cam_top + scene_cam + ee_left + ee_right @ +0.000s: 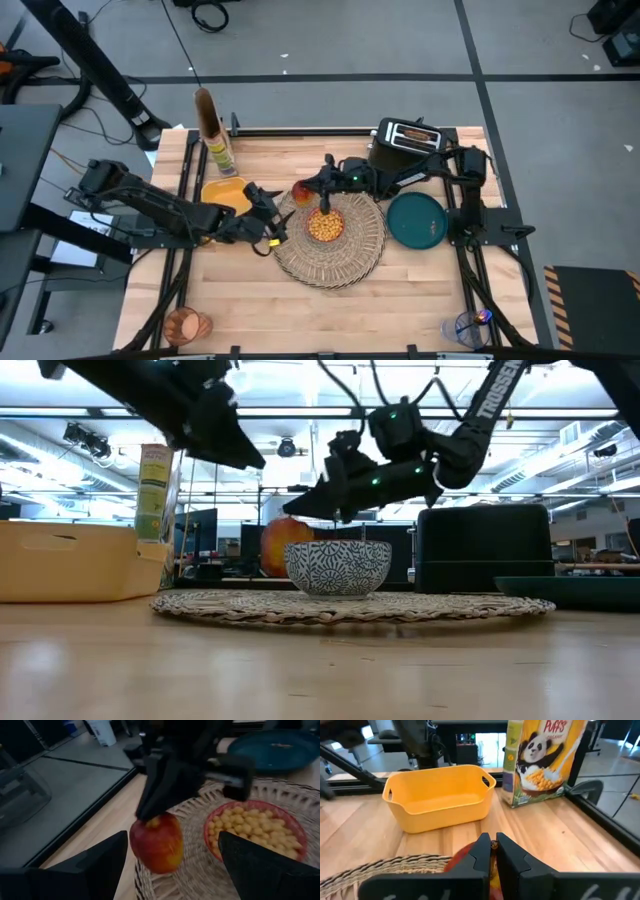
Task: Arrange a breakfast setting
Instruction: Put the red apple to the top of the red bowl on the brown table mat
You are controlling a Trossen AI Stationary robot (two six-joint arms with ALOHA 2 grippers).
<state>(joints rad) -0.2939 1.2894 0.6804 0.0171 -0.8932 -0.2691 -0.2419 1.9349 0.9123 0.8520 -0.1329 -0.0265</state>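
High view shows you the round woven placemat (330,240) in the middle of the wooden table (400,290). A small bowl (324,225) full of yellow cereal balls sits on the mat. From the low view you can see the bowl (338,568) has a blue and white pattern outside, and in the left wrist view it (252,827) looks pink inside.

Your right gripper (308,188) is at the back edge of the mat, a little left of centre. Its fingers are pinched together on the stem of the red apple (303,192). In the left wrist view the apple (156,842) hangs from those fingers, just beside the bowl, over the edge of the mat. The right wrist view shows the two dark fingers (480,851) closed tight with the stem between them.

Your left gripper (272,222) is near the left side of the mat, with its fingers spread wide and nothing in them.

The teal plate (417,220) lies on the table just to the right of the mat. A yellow tub (225,194) and a cereal box (214,135) are on the left. A black toaster (407,140) stands at the back.
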